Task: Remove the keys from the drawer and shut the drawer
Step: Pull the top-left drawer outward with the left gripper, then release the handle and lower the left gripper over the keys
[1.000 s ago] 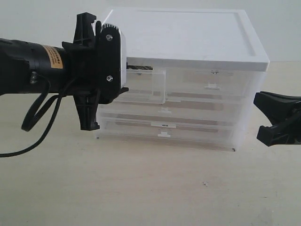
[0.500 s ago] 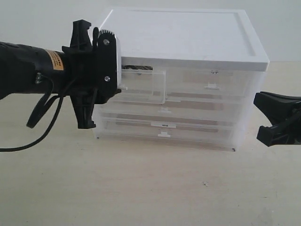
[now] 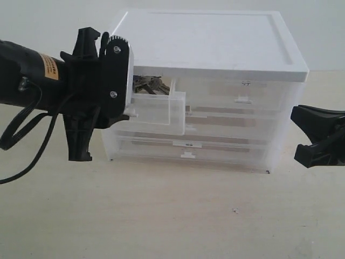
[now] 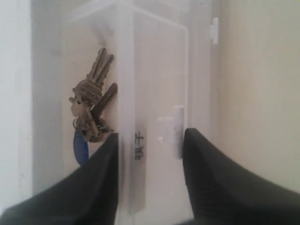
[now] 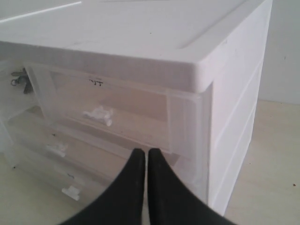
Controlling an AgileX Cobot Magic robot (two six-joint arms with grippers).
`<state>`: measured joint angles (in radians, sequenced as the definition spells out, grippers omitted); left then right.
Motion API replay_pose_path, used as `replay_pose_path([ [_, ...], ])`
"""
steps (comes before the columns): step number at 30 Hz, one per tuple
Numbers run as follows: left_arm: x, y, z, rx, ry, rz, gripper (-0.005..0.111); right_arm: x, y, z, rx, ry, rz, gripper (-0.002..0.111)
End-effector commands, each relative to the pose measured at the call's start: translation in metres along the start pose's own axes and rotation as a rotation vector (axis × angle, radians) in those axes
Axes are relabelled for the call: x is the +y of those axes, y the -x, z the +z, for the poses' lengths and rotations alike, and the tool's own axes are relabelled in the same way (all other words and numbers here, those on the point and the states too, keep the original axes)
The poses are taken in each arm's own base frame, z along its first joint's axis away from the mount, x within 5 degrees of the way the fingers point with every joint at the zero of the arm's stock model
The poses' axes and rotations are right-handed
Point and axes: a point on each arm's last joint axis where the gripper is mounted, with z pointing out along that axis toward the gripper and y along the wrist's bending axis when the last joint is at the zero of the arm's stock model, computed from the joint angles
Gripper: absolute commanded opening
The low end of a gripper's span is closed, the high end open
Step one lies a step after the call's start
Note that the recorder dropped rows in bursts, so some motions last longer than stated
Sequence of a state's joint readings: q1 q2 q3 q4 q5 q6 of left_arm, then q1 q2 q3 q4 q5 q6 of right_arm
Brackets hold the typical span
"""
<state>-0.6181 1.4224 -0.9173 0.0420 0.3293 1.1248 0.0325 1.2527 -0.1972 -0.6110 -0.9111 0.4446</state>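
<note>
The drawer (image 3: 159, 110), a half-width translucent box at the cabinet's top left, stands pulled partly out. Inside it lie the keys (image 3: 148, 83), a silver-grey bunch (image 4: 91, 101) with a blue tag (image 4: 80, 147). My left gripper (image 4: 150, 133) straddles the drawer's labelled front wall (image 4: 154, 93): one finger is inside next to the keys, the other outside by the small white handle (image 4: 178, 126). In the exterior view its black wrist (image 3: 102, 81) hides the fingers. My right gripper (image 5: 143, 152) is shut and empty, hanging off the cabinet's right side (image 3: 315, 135).
The white-topped cabinet (image 3: 215, 38) stands on a pale wooden table (image 3: 172, 216). A twin half-width drawer (image 3: 242, 91) is shut beside the open one. Two full-width drawers (image 3: 188, 145) lie below. A black cable (image 3: 21, 135) loops under the left arm.
The left arm has drawn back to the left and the drawer has slid out with it, uncovering the keys. The right gripper has not moved.
</note>
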Motion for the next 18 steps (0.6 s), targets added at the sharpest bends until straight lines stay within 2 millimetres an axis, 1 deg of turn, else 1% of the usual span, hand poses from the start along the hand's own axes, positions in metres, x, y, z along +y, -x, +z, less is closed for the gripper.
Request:
replay_pose_path([
  [1, -0.006, 0.016, -0.007, -0.029, -0.041, 0.019, 0.005, -0.001, 0.001, 0.001, 0.0, 0.0, -0.011, 0.0],
  [5, -0.013, 0.019, -0.012, -0.013, -0.104, 0.018, 0.005, -0.001, 0.001, 0.001, 0.0, 0.0, -0.011, 0.0],
  [14, -0.009, 0.02, -0.033, -0.024, -0.077, -0.005, 0.005, -0.001, 0.001, 0.001, 0.0, 0.0, -0.009, 0.0],
  [18, -0.012, 0.024, -0.035, -0.036, -0.094, -0.025, 0.005, -0.001, 0.001, 0.001, 0.0, 0.0, -0.009, 0.0],
])
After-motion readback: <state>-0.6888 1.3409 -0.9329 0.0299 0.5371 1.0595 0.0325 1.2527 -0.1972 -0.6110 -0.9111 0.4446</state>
